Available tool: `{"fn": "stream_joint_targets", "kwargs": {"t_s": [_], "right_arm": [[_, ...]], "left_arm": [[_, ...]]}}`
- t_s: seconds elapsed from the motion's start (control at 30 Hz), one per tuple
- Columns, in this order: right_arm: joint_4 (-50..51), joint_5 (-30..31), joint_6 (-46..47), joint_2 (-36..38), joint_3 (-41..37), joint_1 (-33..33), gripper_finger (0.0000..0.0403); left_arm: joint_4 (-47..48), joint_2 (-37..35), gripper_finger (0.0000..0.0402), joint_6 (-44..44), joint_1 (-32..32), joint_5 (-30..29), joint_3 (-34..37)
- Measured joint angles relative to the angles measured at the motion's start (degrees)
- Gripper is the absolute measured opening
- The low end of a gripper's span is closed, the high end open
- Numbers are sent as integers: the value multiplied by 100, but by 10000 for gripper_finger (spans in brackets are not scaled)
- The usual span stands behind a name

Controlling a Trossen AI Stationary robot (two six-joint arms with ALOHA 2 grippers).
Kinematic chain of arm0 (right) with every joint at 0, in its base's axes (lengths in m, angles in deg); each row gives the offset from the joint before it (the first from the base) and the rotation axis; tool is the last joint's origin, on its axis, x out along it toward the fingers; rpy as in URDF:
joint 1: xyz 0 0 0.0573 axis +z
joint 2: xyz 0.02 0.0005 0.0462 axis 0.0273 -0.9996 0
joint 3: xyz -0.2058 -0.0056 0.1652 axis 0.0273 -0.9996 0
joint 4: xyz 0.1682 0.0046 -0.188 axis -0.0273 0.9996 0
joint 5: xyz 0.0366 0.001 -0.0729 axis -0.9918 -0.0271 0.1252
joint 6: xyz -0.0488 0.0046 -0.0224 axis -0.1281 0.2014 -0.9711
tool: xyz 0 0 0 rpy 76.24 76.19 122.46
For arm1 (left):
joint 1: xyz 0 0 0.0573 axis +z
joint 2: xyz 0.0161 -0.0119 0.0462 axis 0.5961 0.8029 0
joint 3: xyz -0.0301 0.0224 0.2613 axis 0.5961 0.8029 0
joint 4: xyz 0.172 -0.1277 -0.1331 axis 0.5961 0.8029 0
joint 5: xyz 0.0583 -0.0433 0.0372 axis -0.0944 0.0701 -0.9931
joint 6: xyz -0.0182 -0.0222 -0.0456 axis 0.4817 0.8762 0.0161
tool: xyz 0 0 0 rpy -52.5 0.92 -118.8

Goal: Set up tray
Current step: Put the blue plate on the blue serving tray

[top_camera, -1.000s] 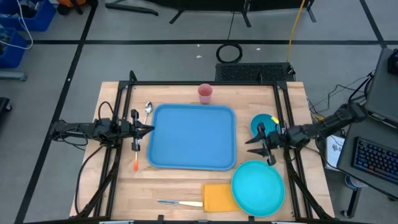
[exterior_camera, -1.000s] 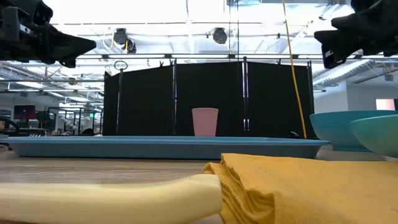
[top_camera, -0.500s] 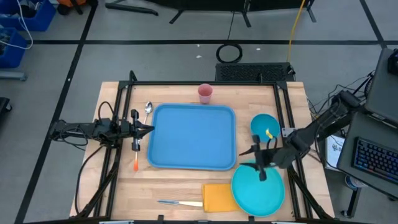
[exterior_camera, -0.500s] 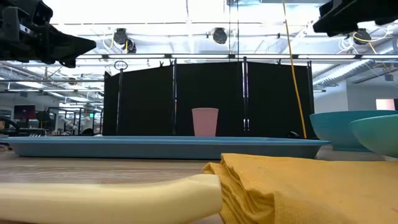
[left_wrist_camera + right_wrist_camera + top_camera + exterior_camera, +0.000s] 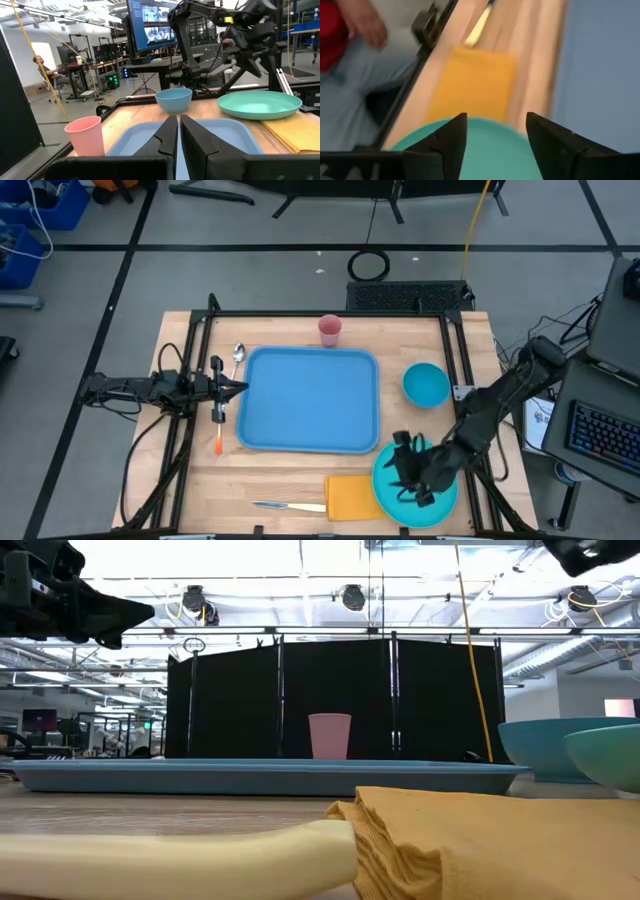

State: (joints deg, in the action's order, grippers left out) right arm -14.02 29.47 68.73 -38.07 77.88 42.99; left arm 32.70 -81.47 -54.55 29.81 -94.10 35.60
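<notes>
The large blue tray [image 5: 310, 400] lies flat in the middle of the table. My left gripper [image 5: 236, 387] hovers shut at the tray's left edge, pointing level across it; its closed fingers [image 5: 175, 134] show in the left wrist view. My right gripper [image 5: 405, 475] hangs open above the round turquoise plate [image 5: 420, 492] at the near right, slanting down toward the left. In the right wrist view the gripper [image 5: 495, 145] has the plate's rim [image 5: 485, 131] showing between its fingers, apart from them.
A pink cup [image 5: 330, 330] stands behind the tray, with a spoon [image 5: 238, 355] at the tray's far left. A blue bowl [image 5: 426, 384] sits right of the tray. A yellow napkin [image 5: 350, 497] and a knife [image 5: 290, 506] lie near the front edge. A person [image 5: 340, 45] sits beyond that edge.
My right gripper has swung from beside the blue bowl toward the table's near edge and now stands over the turquoise plate. It has tipped from about level to slanting downward. Nothing on the table has moved.
</notes>
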Motion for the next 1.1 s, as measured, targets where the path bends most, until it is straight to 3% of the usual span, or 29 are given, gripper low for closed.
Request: {"fn": "stream_joint_targets", "kwargs": {"t_s": [0.2, 0.33, 0.6, 0.83, 1.1], "right_arm": [[1009, -595, 630, -772, 644, 20, 212], [1025, -978, 847, -1042, 955, -26, 212], [1020, -1785, 2211, -1134, 1034, -86, 213], [427, -1795, 3000, -1397, 1031, 209, 212], [6, -1950, 3236, -2098, 1030, 470, 212]], "left_arm": [[0, -2, 26, 0, -1, -1, 0], [2, -1, 26, 0, 0, 0, 0], [0, -2, 26, 0, 1, -1, 0], [2, -2, 26, 0, 1, -1, 0], [-2, -2, 26, 0, 1, -4, 0]]}}
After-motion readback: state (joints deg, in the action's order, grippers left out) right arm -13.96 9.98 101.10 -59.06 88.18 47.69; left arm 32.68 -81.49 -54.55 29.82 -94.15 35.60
